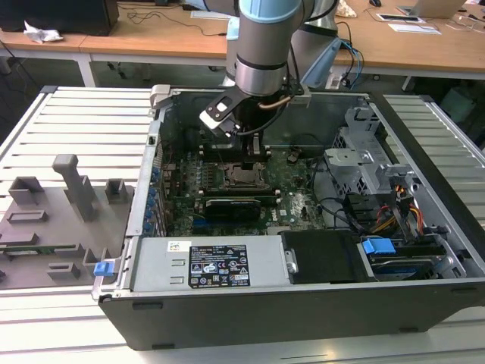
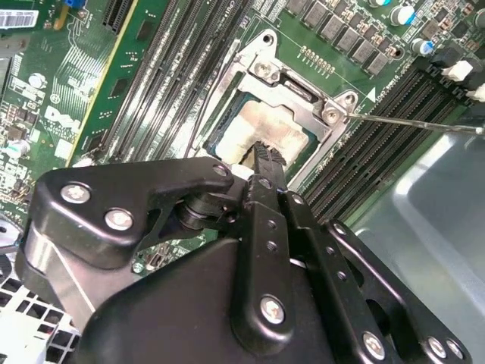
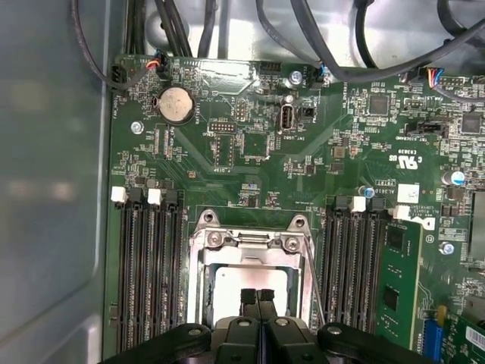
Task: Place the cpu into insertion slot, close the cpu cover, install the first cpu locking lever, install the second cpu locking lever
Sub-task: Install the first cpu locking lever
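In the exterior view my gripper point(image 1: 254, 157) reaches down into the open computer case, right over the insertion slot point(image 1: 244, 176). Both wrist views show the cpu point(image 3: 227, 287), pale silver, lying in the slot point(image 3: 208, 221). The silver cpu cover point(image 3: 250, 256) lies flat around it. My gripper point(image 3: 256, 294) is shut with nothing between its fingers, and its tips sit just above the cpu point(image 2: 265, 125) at the cover's point(image 2: 292, 85) cutout. A thin locking lever point(image 2: 417, 121) sticks out sideways from one corner of the socket. A second wire lever point(image 3: 312, 265) runs along the socket's side.
Black memory slots point(image 3: 148, 265) flank the socket on both sides. A coin battery point(image 3: 175, 102) and cables point(image 3: 364, 45) sit further up the board. The case walls, a labelled power supply point(image 1: 216, 265) and drive cage point(image 1: 364, 159) ring the board. A grey fixture tray point(image 1: 53, 220) lies at the exterior view's left.
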`<state>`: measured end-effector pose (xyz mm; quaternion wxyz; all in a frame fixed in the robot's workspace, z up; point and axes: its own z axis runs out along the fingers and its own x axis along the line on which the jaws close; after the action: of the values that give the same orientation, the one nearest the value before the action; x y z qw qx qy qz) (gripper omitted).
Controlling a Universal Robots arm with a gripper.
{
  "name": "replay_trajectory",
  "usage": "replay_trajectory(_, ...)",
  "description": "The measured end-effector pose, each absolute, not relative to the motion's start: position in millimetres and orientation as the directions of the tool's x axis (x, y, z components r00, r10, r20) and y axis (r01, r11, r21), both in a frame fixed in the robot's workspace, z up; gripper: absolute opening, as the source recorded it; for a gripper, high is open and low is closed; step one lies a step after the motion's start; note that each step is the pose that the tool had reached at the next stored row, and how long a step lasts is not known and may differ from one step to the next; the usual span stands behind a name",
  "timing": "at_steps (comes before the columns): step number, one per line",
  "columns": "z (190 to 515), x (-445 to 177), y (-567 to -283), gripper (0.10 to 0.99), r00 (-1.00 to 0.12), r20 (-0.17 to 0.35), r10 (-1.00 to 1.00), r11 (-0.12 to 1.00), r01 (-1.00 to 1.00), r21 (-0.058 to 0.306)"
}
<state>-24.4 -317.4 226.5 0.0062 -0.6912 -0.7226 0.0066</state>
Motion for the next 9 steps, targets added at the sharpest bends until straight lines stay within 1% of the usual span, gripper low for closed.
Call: replay_trajectory(9, 245, -24, -317, 0.11, -0.044, -0.001, 0.999, 0.044, 0.999, -0.018)
